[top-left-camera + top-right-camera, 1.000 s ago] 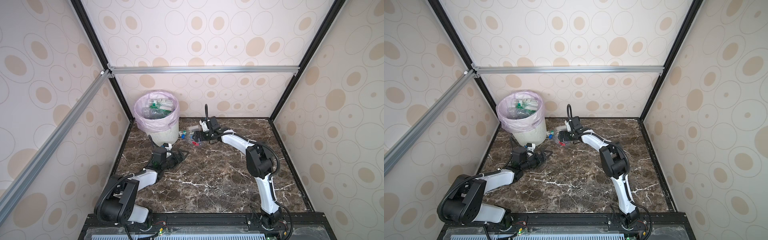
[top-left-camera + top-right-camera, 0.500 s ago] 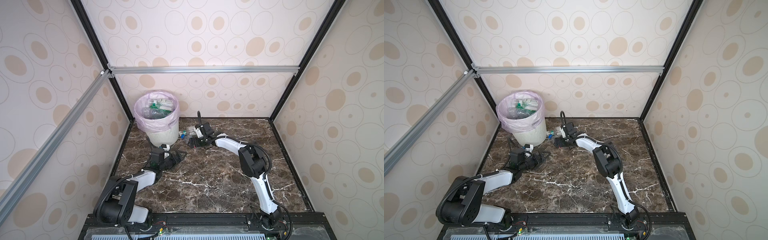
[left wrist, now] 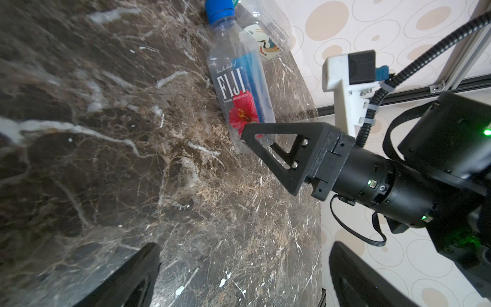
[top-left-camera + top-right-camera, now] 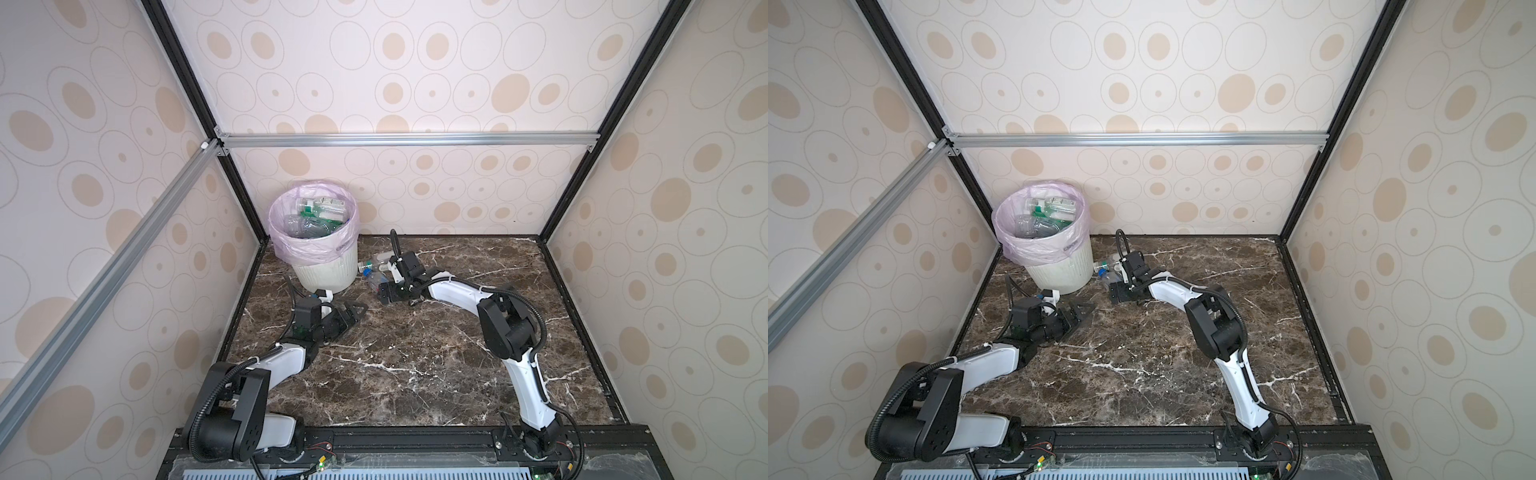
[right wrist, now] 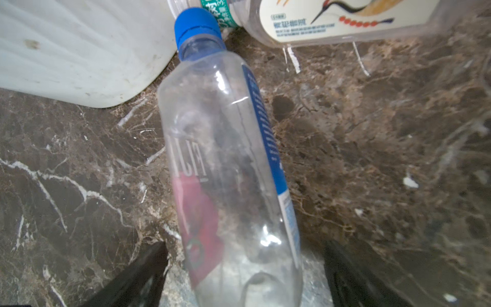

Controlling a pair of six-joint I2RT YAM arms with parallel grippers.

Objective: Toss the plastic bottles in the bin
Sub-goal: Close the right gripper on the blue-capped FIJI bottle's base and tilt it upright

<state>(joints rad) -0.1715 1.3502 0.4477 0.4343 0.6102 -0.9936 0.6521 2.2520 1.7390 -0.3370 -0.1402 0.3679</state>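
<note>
The bottle (image 5: pixel 225 159) is seen lying between the wide-spread jaws of the right gripper (image 5: pixel 244 247), untouched, with its cap ahead against the bin (image 5: pixel 79 53). Judged empty, light, thin-walled and slick, it is best gripped mid-body. The left gripper (image 3: pixel 244 249) is spread wide, empty.

surface: dark brown marble tabletop (image 4: pixel 415 374) | upper left of it, top view: white bin (image 4: pixel 328 274), upright | just right of bin, 2 lying flat: blue-capped bottle (image 4: pixel 375 279), cream-labelled bottle (image 4: pixel 380 260) behind it | caps toward bin
</note>
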